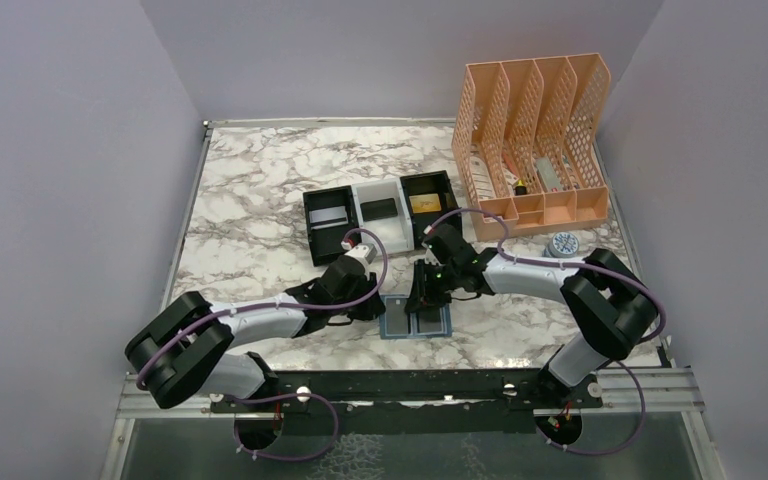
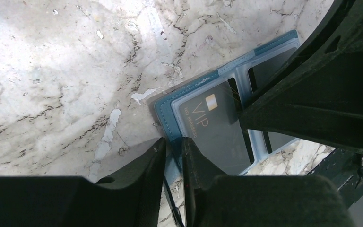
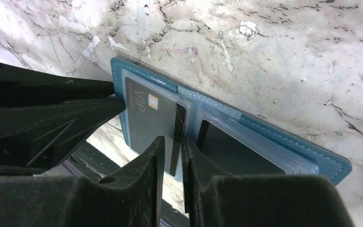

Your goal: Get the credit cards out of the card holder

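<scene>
The blue card holder (image 1: 415, 322) lies open on the marble between the two arms. A grey credit card marked VIP (image 2: 212, 127) (image 3: 146, 123) sits in its left panel, shifted towards the fold, and a dark card (image 3: 236, 151) fills the right panel. My left gripper (image 1: 385, 305) (image 2: 174, 144) is closing on the holder's outer left edge (image 2: 189, 90). My right gripper (image 1: 422, 305) (image 3: 172, 144) comes from the far side and is slightly open at the grey card's inner edge at the fold.
A black-and-white three-compartment tray (image 1: 380, 232) stands just behind, holding a silvery card (image 1: 328, 215), a black card (image 1: 378, 208) and a gold card (image 1: 422, 203). An orange mesh file organiser (image 1: 535, 140) is at the back right, with a small round tin (image 1: 563, 243) in front of it.
</scene>
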Motion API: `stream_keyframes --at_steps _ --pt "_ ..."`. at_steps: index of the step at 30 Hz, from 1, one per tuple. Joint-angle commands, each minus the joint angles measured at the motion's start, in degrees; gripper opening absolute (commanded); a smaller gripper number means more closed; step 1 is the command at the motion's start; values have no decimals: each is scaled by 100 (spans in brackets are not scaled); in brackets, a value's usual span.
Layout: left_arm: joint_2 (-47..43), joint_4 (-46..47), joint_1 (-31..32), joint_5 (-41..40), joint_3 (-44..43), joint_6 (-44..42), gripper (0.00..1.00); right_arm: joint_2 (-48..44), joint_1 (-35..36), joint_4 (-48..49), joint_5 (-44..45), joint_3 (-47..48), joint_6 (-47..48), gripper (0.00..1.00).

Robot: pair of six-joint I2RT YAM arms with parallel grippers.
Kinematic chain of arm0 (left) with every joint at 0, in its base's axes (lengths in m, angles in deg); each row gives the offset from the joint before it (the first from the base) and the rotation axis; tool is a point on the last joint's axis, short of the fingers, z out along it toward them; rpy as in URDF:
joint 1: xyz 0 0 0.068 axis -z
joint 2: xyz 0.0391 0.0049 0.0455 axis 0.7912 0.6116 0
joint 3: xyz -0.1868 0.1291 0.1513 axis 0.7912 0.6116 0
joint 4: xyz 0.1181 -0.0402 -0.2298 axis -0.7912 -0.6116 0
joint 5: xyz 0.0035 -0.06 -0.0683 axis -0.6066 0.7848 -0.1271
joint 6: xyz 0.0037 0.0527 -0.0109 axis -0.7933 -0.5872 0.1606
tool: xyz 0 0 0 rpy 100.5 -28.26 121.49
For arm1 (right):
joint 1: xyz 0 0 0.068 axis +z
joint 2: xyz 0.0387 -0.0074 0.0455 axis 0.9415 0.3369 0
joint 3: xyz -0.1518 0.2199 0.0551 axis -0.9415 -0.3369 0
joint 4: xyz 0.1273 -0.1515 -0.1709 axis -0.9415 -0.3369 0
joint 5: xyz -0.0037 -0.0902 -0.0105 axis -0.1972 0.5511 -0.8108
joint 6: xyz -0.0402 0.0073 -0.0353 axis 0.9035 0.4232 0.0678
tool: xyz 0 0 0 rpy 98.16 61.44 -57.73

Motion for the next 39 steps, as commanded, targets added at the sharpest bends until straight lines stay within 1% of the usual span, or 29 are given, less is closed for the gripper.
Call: stream_keyframes --at_steps 1,9,14,17,20,22,27,32,39 --pt "285 -816 59 -59 245 -57 21 -89 30 -257 189 135 -26 20" --pt "388 -831 68 -92 296 63 14 -179 44 -590 696 31 -96 20" --pt "422 -809 93 -31 279 57 5 -86 159 -493 578 31 -128 22" --pt "384 -807 114 -6 285 66 0 73 158 -107 91 18 -182 23" --pt "286 -811 125 -15 327 96 0 191 159 250 -291 40 -247 21" --pt "193 -846 124 -64 355 143 0 159 158 339 -265 72 -294 17" --pt "-148 -977 129 -277 499 346 0 -82 158 622 -353 71 -277 1" --pt "-416 -1122 129 -413 506 361 0 -183 163 780 -524 51 -283 1" --pt "-821 -1441 127 -736 479 349 0 -291 149 629 -361 51 -252 1"
